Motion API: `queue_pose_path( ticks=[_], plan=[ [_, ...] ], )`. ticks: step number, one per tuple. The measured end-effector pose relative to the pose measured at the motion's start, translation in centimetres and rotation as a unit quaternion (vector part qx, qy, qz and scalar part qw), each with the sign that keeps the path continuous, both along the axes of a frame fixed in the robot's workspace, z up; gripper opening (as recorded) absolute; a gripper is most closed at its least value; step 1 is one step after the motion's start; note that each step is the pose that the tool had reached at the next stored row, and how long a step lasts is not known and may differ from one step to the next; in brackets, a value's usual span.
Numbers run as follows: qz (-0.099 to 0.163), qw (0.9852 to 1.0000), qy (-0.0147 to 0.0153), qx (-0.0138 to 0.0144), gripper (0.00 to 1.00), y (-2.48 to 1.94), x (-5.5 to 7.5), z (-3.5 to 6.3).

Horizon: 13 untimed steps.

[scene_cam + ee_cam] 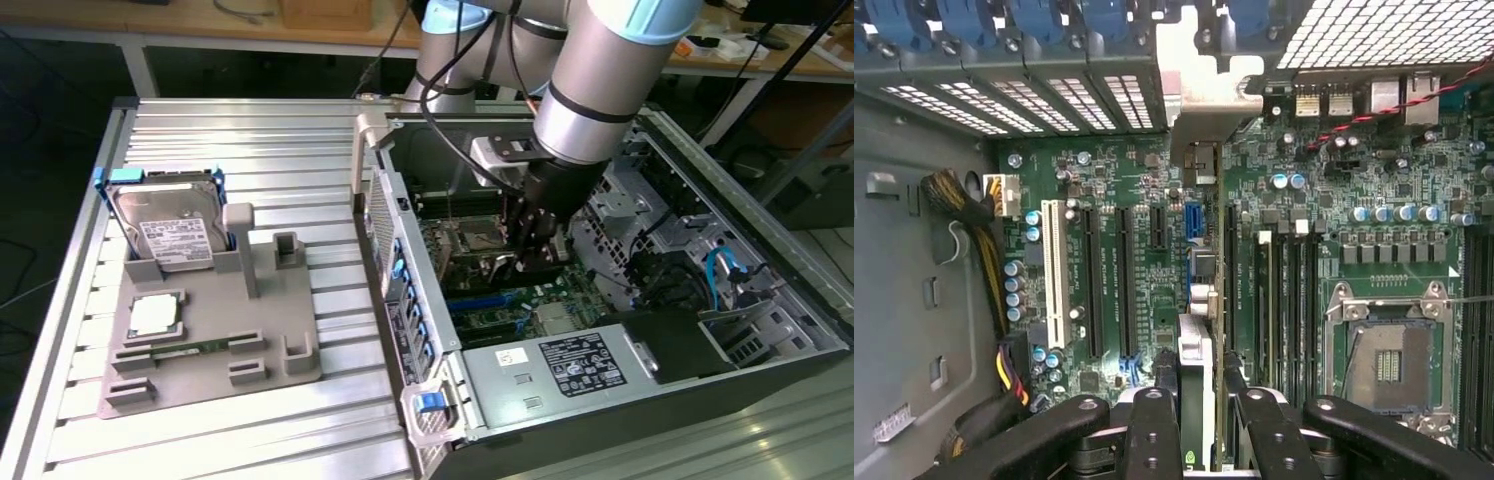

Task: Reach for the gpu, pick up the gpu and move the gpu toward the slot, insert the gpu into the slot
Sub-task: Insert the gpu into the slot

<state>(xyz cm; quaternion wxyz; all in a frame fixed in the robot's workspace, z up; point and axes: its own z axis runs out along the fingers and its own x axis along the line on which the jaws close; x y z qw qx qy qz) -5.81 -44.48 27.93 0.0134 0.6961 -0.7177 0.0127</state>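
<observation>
The gpu [1196, 375] shows edge-on in the wrist view as a thin green card with a silver strip, upright over the motherboard [1104, 170]. Its silver end bracket [1204, 85] reaches the case's rear slot openings. My gripper [1200, 435] is shut on the gpu, one black finger [1153, 432] against each side of it. The card stands along a line between two long black expansion slots [1124, 280], and the slot beneath it is hidden by the card. In the exterior view my gripper [531, 262] is down inside the open computer case [400, 250], just above the board.
A white expansion slot [1059, 272], the empty CPU socket [1389, 365] and yellow-black cables [964, 205] surround the card. Outside the case, a grey fixture [214, 345] holds a hard drive [167, 225], a CPU [156, 315] and a memory stick [187, 350]. The power supply [561, 365] lies in front.
</observation>
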Motion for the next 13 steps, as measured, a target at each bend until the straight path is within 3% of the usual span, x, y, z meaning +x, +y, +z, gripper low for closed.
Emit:
queue_pose_path(
  ticks=[13],
  plan=[
    [-0.001, 1.0000, -0.0002, 0.0000, 0.27, -0.03, -0.65, -0.72]
  ],
)
